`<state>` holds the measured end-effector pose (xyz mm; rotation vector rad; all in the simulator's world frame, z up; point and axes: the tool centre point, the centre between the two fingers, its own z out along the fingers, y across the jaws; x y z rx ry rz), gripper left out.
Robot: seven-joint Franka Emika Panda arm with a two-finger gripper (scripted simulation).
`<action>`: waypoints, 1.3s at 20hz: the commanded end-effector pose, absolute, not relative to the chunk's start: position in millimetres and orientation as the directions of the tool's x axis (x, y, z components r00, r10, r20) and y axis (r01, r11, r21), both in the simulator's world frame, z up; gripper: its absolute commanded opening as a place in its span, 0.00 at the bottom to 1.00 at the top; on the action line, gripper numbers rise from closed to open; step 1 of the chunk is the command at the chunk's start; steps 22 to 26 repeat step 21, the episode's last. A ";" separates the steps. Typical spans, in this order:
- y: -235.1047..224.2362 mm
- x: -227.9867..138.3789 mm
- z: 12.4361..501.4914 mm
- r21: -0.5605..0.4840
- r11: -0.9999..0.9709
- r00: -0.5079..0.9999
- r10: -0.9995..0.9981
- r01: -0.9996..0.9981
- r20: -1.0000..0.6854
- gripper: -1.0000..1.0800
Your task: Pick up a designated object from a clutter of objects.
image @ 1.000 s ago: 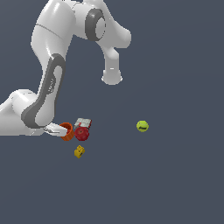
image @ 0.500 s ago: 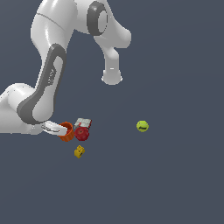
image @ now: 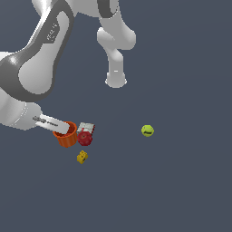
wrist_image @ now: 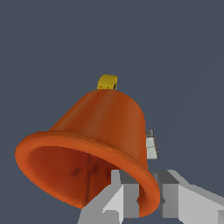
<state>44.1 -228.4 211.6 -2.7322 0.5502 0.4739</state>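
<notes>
Where the arm reaches in: low at the exterior view's left, the gripper meets the orange cup
Fingers: clamped on the cup's rim; in the wrist view one finger lies inside the flared mouth and the other outside, the wall pinched between them
Orange cup: at the left end of the clutter, tilted, mouth toward the gripper; whether it rests on the floor I cannot tell
Red apple: just beside the cup, on its right in the exterior view
Grey-and-red box: behind the apple, touching or nearly so
Yellow block: near the cup, apart from it
Yellow-green ball: well apart, toward the exterior view's right
</notes>
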 end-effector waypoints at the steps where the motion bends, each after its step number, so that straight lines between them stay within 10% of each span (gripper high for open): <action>1: -212.2 57.1 254.5 -0.257 -0.875 0.889 -0.319 -0.409 -0.328 0.00; 13: -158.9 86.4 404.2 -0.324 -0.868 0.926 -0.341 -0.376 -0.161 0.00; 26: -154.2 89.4 421.7 -0.329 -0.868 0.928 -0.346 -0.373 -0.140 0.00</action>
